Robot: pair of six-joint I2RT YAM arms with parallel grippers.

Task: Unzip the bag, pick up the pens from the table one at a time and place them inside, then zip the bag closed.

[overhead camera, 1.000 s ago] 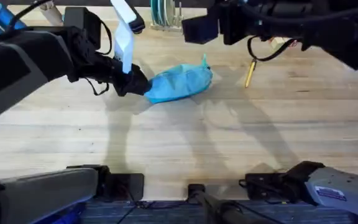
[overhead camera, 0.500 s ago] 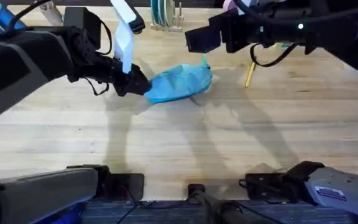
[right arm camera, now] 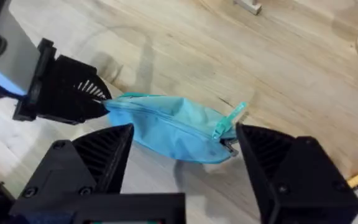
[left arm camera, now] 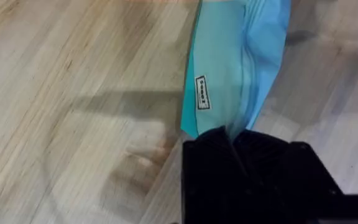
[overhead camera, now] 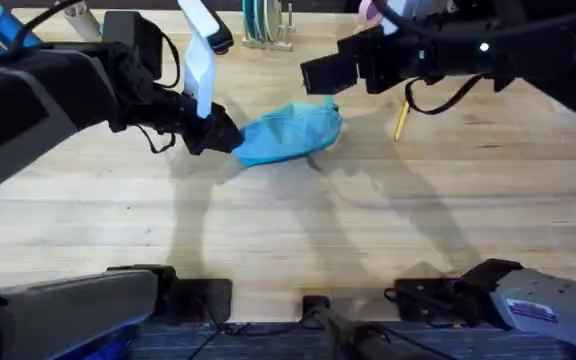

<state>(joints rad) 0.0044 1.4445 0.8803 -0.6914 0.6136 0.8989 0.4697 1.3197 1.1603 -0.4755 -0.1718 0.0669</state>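
Observation:
The light blue bag (overhead camera: 288, 133) lies on the table (overhead camera: 268, 230), left of centre toward the back. My left gripper (overhead camera: 220, 133) is shut on the bag's left end; in the left wrist view its black fingers (left arm camera: 238, 155) pinch the fabric of the bag (left arm camera: 235, 62) beside the zipper line. My right gripper (overhead camera: 320, 75) hovers open over the bag's right end; in the right wrist view the bag (right arm camera: 166, 124) and its zipper pull (right arm camera: 232, 118) lie between the spread fingers (right arm camera: 104, 155). A yellow pen (overhead camera: 401, 120) lies to the right of the bag.
A rack with round plates (overhead camera: 265, 25) stands at the table's back edge behind the bag. Bare wood stretches across the front half of the table. Both arms reach in from the sides.
The right gripper has come down and slightly right, closer to the bag's right end. The left gripper, the bag and the pen have stayed put.

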